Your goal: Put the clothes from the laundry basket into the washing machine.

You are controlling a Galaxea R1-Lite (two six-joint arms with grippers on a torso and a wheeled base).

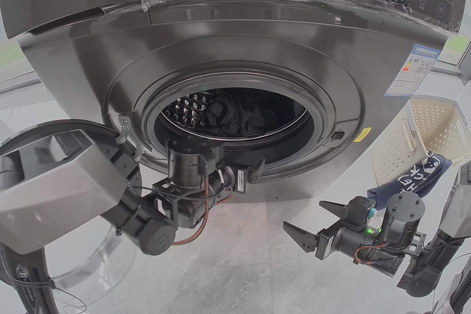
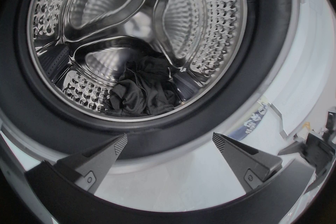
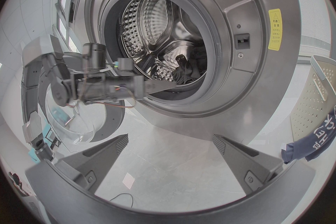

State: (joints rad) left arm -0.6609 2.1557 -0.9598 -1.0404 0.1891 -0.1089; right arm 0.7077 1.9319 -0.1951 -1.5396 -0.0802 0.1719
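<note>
1. Clothes (image 1: 235, 113): a black bundle is already inside the washer (image 1: 73, 65), lying crumpled on the floor of the drum (image 2: 217, 25).
2. One more piece, a navy garment (image 1: 417, 180) with white lettering, is draped over the rim of the basket (image 1: 436, 128). From the head view that's around 4 o'clock from the washer opening.
3. Left gripper (image 2: 168, 137) sits right at the opening's lower rim, roughly 6 o'clock, pointing into the drum. Fingers are spread and nothing's in them, and they're well short of the black bundle.
4. Right gripper (image 1: 303, 215) hangs over the floor (image 1: 235, 251) at about 5 o'clock from the opening, with the navy garment near its wrist. Jaws are wide apart and it's empty too.
5. Door (image 1: 93, 261) is swung open, down at about 8 o'clock.
</note>
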